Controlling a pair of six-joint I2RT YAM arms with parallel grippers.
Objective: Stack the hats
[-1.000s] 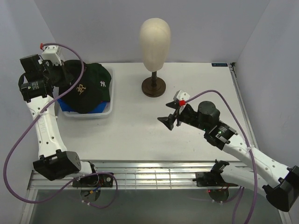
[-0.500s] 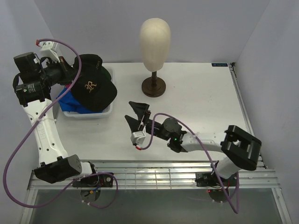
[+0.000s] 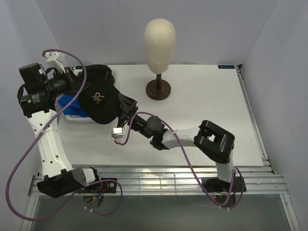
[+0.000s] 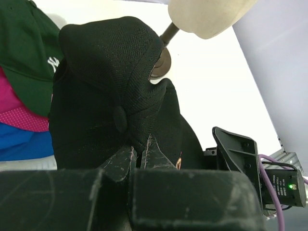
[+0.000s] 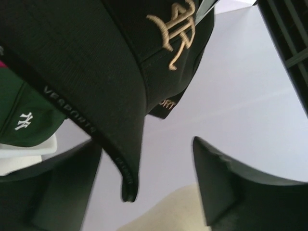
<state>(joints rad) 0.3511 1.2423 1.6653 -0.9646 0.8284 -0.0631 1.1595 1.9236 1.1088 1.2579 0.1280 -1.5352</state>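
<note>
My left gripper (image 4: 142, 159) pinches the black cap (image 3: 98, 98) by thin fabric. If my spread right gripper (image 5: 149, 168) nudges the brim (image 5: 113, 154) (it's close), the cap could slip free.

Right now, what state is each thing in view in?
Left gripper: shut, pinching the black fabric cap with gold logo.
Right gripper: open, jaws either side of that cap's brim.
Black cap: held aloft, tilted.
Dark green NY cap: resting on magenta cap, over bright blue cap.
White plastic basket: holding those caps.
Cream mannequin head: upright, bare.
</note>
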